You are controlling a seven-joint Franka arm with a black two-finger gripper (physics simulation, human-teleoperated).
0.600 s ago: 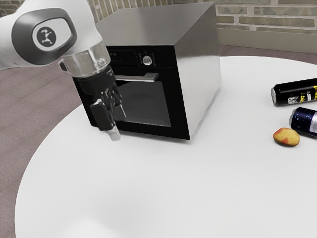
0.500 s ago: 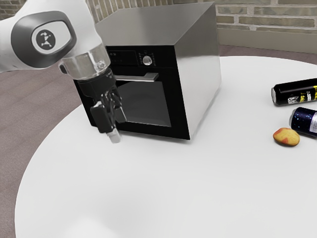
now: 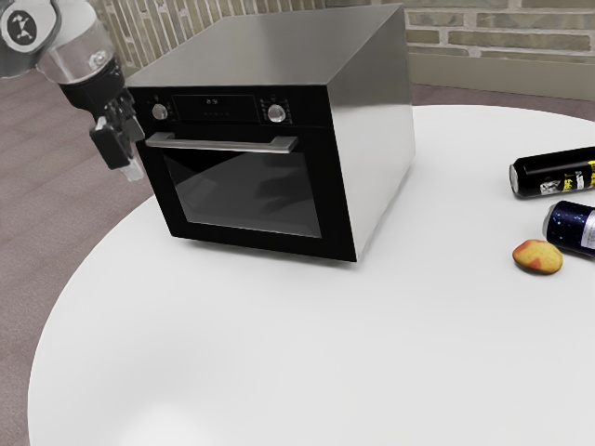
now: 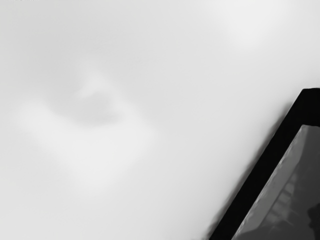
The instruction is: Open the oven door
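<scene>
My gripper hangs in the air at the exterior view's left, beside the oven's front edge, its fingers apart and nothing between them. The oven is a steel box with a black front. Its door is shut, flush with the body. A silver bar handle crosses the door's top above a dark window. The fingertips are off the handle, towards the exterior view's left. In the wrist view, the black frame of the oven front and part of its window appear at one side.
The round white table carries the oven. At the exterior view's right lie a black can, a dark blue can and a yellow-red, fruit-like object. Two knobs sit above the door.
My hand has moved up and towards the exterior view's left, away from the oven's front, uncovering the handle and the left knob. The oven door has not moved.
</scene>
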